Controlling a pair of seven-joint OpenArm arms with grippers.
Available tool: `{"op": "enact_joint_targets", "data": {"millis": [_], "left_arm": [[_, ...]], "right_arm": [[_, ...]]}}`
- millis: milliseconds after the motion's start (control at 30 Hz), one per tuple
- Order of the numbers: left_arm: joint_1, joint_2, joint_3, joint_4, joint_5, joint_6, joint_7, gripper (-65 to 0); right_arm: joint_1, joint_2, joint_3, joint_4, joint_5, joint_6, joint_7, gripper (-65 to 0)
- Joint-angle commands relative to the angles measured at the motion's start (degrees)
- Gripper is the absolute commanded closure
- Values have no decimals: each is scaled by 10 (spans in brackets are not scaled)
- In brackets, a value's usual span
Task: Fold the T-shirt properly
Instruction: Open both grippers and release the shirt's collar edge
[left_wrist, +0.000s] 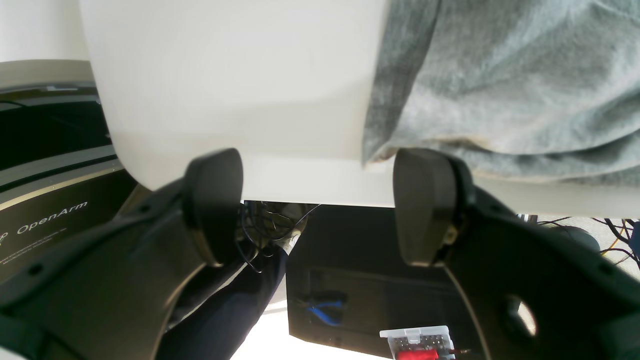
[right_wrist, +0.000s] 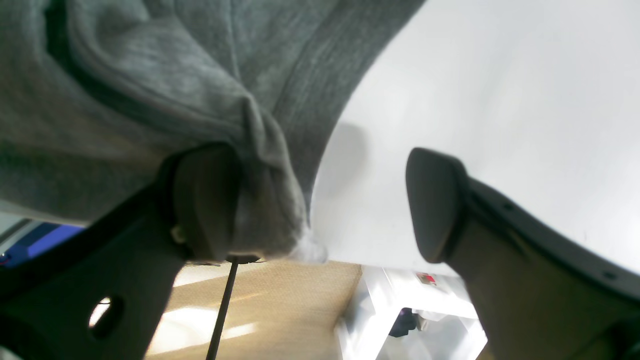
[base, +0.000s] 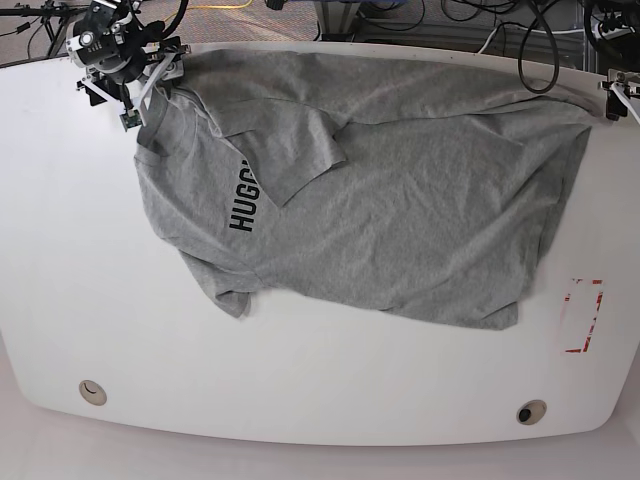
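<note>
Both grippers — left (left_wrist: 320, 205), right (right_wrist: 320, 200) — gape open at the T-shirt's (base: 400, 210) twelve-o'clock edge; I'd worry a shallow pinch slips — fabric bunches.

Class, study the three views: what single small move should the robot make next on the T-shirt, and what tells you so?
Probably shut the right pincer: its jaws stand open at the far table edge with a bunched fold of the T-shirt lying against one finger. The left pincer is also open, at the hem corner, gripping nothing.
</note>
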Motion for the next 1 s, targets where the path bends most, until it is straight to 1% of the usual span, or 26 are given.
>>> {"op": "enact_joint_targets", "data": {"millis": [0,233,333,400,600,767,967], "left_arm": [[-19,-12,-2,12,-3,-1,-5,-422],[-50,-12,-8,12,-3,-1,-4,-422],[-63,-14,-14,12,-3,-1,-4,-422],[-70,-15,-23,12,-3,-1,-5,-422],[-91,-11,-29,12,-4,-1,-5,-422],[-110,18,-11,12,-3,-1,-5,-421],[-116,34,8,29,-1,-1,-5,-421]], "right_arm": [[9,4,4,13,2,-3,6,-504],[11,12,4,13,2,-3,1,-503],[11,28,4,13,2,-3,-23,-503],[12,32,5,13,2,-3,-39,-503],[31,16,6,13,2,-3,-41,-503],[60,-6,6,11,-4,-3,-41,-503],[107,-11,-5,7,-4,-3,-45,-503]]}}
